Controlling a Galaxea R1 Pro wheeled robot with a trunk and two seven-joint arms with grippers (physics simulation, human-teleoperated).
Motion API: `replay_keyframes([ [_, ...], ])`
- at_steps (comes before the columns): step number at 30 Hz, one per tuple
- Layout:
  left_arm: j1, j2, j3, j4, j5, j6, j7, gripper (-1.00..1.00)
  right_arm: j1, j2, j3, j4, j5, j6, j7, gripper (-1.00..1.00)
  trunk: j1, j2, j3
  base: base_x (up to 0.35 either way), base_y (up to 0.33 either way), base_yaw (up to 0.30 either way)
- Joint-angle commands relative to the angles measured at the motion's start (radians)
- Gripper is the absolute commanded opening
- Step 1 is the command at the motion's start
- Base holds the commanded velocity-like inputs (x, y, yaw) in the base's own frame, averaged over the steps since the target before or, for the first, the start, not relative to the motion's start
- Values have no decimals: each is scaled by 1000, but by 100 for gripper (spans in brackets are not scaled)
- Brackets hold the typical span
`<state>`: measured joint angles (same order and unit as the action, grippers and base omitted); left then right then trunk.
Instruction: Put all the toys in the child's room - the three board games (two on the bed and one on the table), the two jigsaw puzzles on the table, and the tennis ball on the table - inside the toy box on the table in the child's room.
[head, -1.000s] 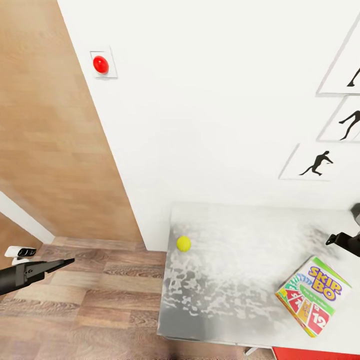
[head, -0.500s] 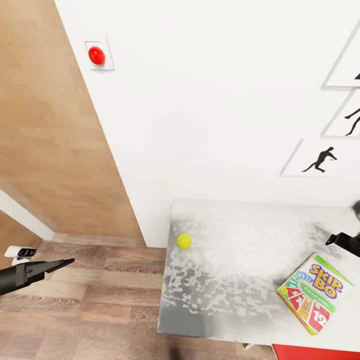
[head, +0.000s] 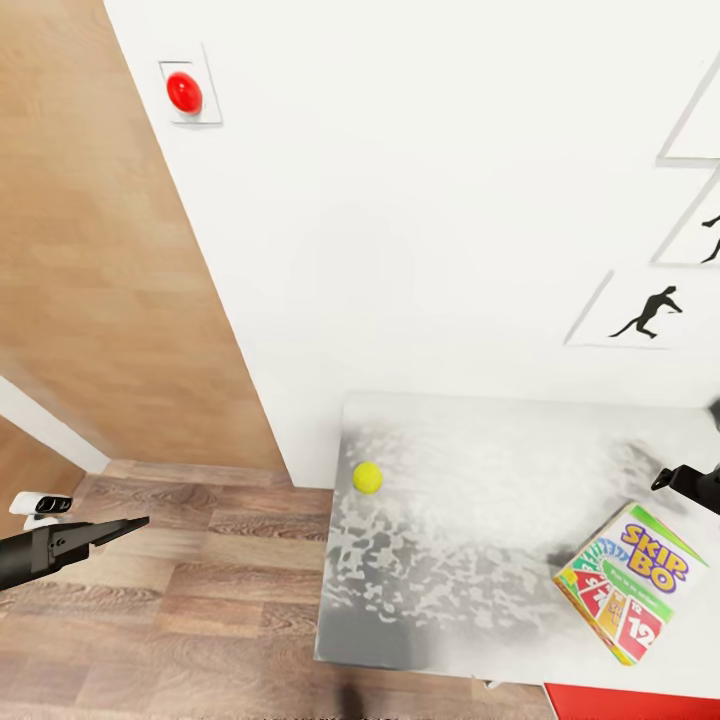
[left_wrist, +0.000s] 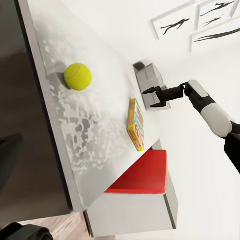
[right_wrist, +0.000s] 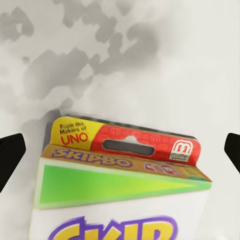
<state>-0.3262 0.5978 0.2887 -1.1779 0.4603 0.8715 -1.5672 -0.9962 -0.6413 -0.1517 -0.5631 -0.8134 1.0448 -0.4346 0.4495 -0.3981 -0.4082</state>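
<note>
Right hand (head: 668, 478) hangs with fingers spread wide, empty, just above my Skip-Bo board game (head: 627, 584) at the tabletop's (head: 470, 560) near right. Left hand (head: 120, 526): I cannot tell its opening. Tennis ball (head: 367, 477) sits far left.

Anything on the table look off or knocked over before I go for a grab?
Nothing stands out. The Skip-Bo box lies flat on the table, turned at an angle to its edges. The tennis ball rests near the far left corner. Nothing spilled or damaged.
</note>
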Motion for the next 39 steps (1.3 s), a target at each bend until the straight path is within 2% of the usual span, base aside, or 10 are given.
replay_keyframes([
  [1,0,0,0,0,0,11,-4,100,-1,0,-2,-1,-10,2,-10,100,0,-2,-3,0,0,0],
  [39,0,0,0,0,0,11,-4,100,-1,1,-2,0,-12,2,-10,100,0,-2,-66,0,9,0],
])
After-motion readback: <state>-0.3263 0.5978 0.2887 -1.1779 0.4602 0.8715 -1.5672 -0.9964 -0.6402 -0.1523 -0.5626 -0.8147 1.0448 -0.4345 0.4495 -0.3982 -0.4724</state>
